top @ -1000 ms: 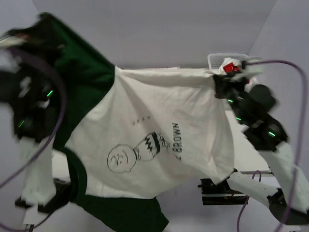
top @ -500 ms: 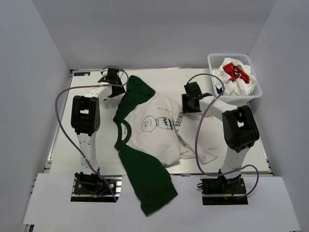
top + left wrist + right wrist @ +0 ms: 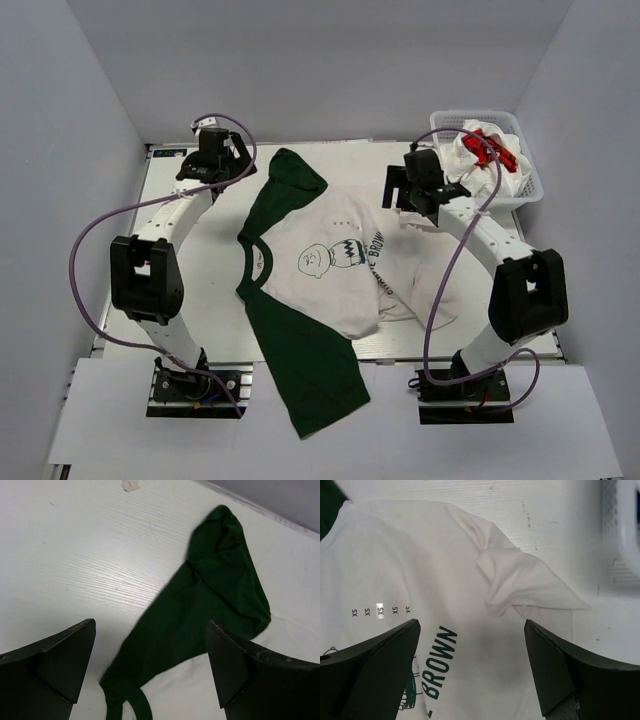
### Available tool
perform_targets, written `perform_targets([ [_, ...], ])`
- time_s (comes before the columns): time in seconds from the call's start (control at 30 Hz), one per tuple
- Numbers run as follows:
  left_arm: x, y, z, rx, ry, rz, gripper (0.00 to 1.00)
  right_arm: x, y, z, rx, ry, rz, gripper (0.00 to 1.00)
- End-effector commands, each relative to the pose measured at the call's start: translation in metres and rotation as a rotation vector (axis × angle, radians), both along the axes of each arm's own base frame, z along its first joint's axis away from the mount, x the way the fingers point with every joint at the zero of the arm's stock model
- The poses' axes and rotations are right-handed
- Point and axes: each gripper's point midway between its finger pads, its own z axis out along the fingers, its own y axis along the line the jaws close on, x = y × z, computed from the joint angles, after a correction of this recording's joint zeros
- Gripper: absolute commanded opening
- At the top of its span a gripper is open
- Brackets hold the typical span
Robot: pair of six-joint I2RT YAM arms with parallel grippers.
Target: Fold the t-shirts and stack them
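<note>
One red-printed t-shirt point(image 3: 486, 149) in basket point(image 3: 527, 186)

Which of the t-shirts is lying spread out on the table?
The white t-shirt with dark green sleeves and a cartoon drawing. The other t-shirts, one with red print, are bunched in the basket.

A: Where's the green-sleeved shirt point(image 3: 330, 265)?
B: Spread face-up on the tabletop point(image 3: 215, 290), rumpled, one green sleeve point(image 3: 315, 385) over the near edge.
A: Others?
B: Bunched in the basket point(image 3: 520, 196), white and red-printed shirts point(image 3: 500, 155).
</note>
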Motion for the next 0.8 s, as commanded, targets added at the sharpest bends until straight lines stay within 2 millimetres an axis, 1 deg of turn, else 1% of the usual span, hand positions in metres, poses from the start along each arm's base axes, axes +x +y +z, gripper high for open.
perform_targets([
  [0.0,-0.015,-0.028,0.010,-0.085,-0.018,-0.125,1.00,-0.015,-0.024,0.005,0.010,0.020,-0.111,0.90],
  [0.03,-0.021,-0.032,0.010,-0.101,-0.026,-0.149,1.00,-0.017,-0.027,0.003,0.009,0.031,-0.117,0.90],
  [0.07,-0.026,-0.046,0.010,-0.127,-0.027,-0.199,1.00,-0.020,-0.033,0.001,0.009,0.034,-0.124,0.90],
  [0.1,-0.032,-0.049,0.002,-0.147,-0.012,-0.214,1.00,-0.023,-0.030,-0.002,0.024,0.048,-0.103,0.90],
  [0.13,-0.033,-0.060,-0.001,-0.176,-0.020,-0.238,1.00,-0.022,-0.028,-0.004,0.039,0.046,-0.092,0.90],
  [0.17,-0.040,-0.077,0.001,-0.215,-0.023,-0.296,1.00,-0.025,-0.030,-0.012,0.042,0.065,-0.086,0.90],
  [0.2,-0.044,-0.085,-0.002,-0.230,-0.018,-0.329,1.00,-0.026,-0.023,-0.017,0.068,0.081,-0.054,0.90],
  [0.23,-0.050,-0.094,-0.010,-0.253,0.000,-0.349,1.00,-0.025,-0.018,-0.022,0.096,0.096,-0.030,0.90],
  [0.27,-0.054,-0.110,-0.014,-0.280,0.014,-0.390,1.00,-0.023,-0.013,-0.022,0.112,0.091,-0.013,0.90],
  [0.3,-0.058,-0.115,-0.029,-0.277,0.049,-0.398,1.00,-0.024,-0.008,-0.032,0.123,0.113,0.008,0.90],
  [0.33,-0.061,-0.123,-0.034,-0.293,0.065,-0.415,1.00,-0.019,-0.004,-0.032,0.138,0.103,0.015,0.90],
  [0.37,-0.068,-0.132,-0.043,-0.296,0.093,-0.438,1.00,-0.015,-0.004,-0.033,0.140,0.092,0.014,0.90],
  [0.4,-0.073,-0.135,-0.053,-0.293,0.117,-0.444,1.00,-0.006,-0.004,-0.032,0.142,0.079,0.008,0.90],
  [0.43,-0.075,-0.134,-0.062,-0.291,0.137,-0.441,1.00,-0.003,-0.003,-0.039,0.135,0.093,-0.001,0.88],
  [0.47,-0.080,-0.138,-0.067,-0.289,0.151,-0.450,1.00,0.001,-0.005,-0.042,0.123,0.092,-0.013,0.87],
  [0.5,-0.086,-0.136,-0.077,-0.287,0.175,-0.446,1.00,0.015,-0.004,-0.041,0.122,0.076,-0.026,0.83],
  [0.53,-0.090,-0.137,-0.085,-0.278,0.195,-0.445,1.00,0.019,-0.005,-0.055,0.105,0.103,-0.041,0.76],
  [0.57,-0.092,-0.134,-0.090,-0.270,0.205,-0.435,1.00,0.021,-0.010,-0.072,0.072,0.148,-0.062,0.64],
  [0.6,-0.100,-0.132,-0.101,-0.267,0.232,-0.430,1.00,0.033,-0.009,-0.066,0.072,0.131,-0.075,0.55],
  [0.63,-0.102,-0.126,-0.108,-0.248,0.242,-0.407,1.00,0.045,-0.013,-0.069,0.045,0.135,-0.107,0.47],
  [0.67,-0.111,-0.119,-0.122,-0.242,0.300,-0.359,1.00,0.043,-0.024,-0.088,-0.001,0.198,-0.149,0.26],
  [0.7,-0.117,-0.111,-0.131,-0.217,0.326,-0.332,1.00,0.054,-0.021,-0.080,0.008,0.177,-0.158,0.13],
  [0.73,-0.117,-0.101,-0.137,-0.187,0.330,-0.284,1.00,0.063,-0.024,-0.082,-0.005,0.170,-0.178,0.00],
  [0.77,-0.123,-0.096,-0.146,-0.171,0.349,-0.269,1.00,0.073,-0.026,-0.071,-0.023,0.133,-0.191,0.00],
])
